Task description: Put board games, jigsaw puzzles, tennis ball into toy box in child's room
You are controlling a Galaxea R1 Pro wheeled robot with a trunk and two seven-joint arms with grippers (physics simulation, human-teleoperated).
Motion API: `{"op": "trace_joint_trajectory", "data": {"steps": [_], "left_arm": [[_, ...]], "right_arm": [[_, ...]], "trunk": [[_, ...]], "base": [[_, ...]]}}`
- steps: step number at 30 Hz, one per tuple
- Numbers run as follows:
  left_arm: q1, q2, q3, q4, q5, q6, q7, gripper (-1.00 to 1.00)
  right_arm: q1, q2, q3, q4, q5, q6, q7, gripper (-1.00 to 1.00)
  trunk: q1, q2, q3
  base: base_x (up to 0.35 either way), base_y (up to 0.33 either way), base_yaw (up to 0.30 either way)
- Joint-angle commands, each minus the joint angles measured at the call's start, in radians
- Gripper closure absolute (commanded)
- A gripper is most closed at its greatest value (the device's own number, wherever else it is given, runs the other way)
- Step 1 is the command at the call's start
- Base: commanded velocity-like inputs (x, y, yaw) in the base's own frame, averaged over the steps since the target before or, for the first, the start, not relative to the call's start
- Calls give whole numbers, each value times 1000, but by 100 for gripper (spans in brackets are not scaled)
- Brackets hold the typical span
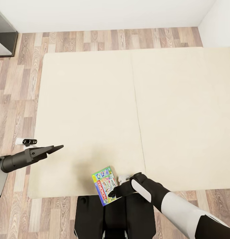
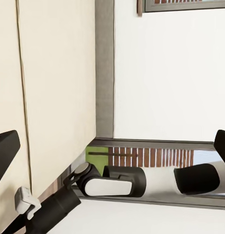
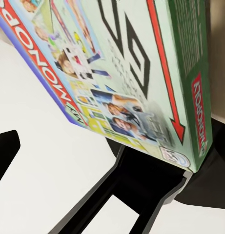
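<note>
Cardboard Monopoly box (image 1: 105, 186) lies at the near edge of the bed (image 1: 95, 99), the right gripper (image 1: 115, 192) open beside it. It looks light, stiff and smooth, so it may slide. The left gripper (image 1: 57, 148) hovers, its state unclear.

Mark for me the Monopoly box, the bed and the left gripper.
Monopoly box (image 1: 105, 184), head view: on its printed top face.
Bed (image 1: 95, 106), head view: on bare beige mattress, left of the seam.
Left gripper (image 1: 58, 147), head view: at the tips of its dark fingers, over the mattress edge.
</note>
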Motion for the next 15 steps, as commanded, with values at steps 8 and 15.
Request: {"op": "trace_joint_trajectory", "data": {"steps": [8, 15], "left_arm": [[1, 0, 0, -1, -1, 10, -4, -100], [4, 0, -1, -2, -1, 10, -4, -100]], "right_arm": [[-1, 0, 2, 0, 5, 2, 6, -100], [-1, 0, 3, 0, 5, 2, 6, -100]], "trunk": [[1, -2, -1], [1, -2, -1]], "base": [[0, 0, 0], [0, 17, 0]]}}
